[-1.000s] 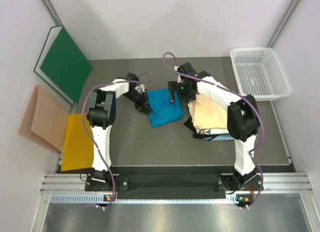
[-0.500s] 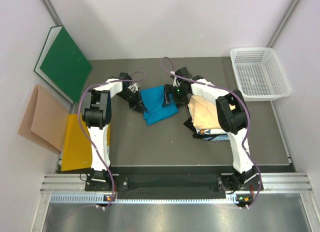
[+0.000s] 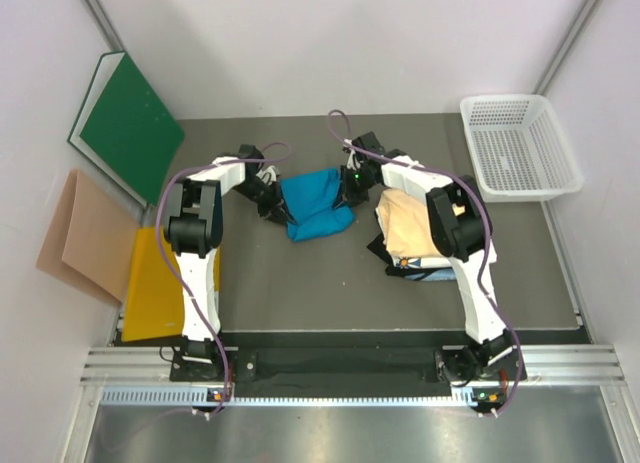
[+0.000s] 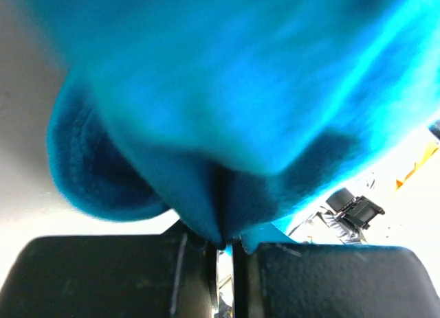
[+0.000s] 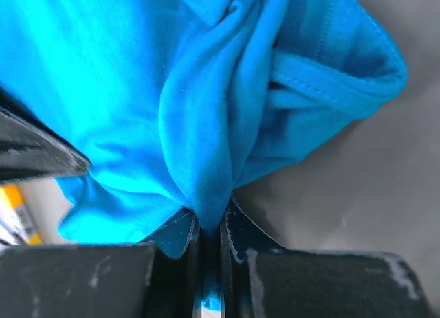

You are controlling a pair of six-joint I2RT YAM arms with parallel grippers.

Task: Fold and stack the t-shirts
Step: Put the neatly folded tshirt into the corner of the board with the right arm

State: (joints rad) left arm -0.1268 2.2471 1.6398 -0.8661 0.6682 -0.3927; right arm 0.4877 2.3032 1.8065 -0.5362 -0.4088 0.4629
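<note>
The teal-blue t-shirt (image 3: 315,205) lies bunched at the middle of the table, between both arms. My left gripper (image 3: 278,205) is at its left edge, jaws nearly together with a fold of teal cloth (image 4: 227,91) pinched at the tips (image 4: 225,246). At the shirt's right edge my right gripper (image 3: 350,183) is shut, with a ridge of teal cloth (image 5: 172,91) running down between its jaws (image 5: 210,229). The cream-tan t-shirt (image 3: 415,228) lies folded to the right, partly under the right arm.
A white basket (image 3: 520,146) stands at the back right. A green board (image 3: 130,123) leans on the left wall, with a tan-pink paper sheet (image 3: 85,233) and a yellow envelope (image 3: 155,283) below it. Dark cloth (image 3: 420,273) shows under the cream shirt.
My right gripper came left onto the teal shirt's right edge and shut on it. The shirt slid slightly left and bunched up. The left gripper shifted a little left with its edge.
</note>
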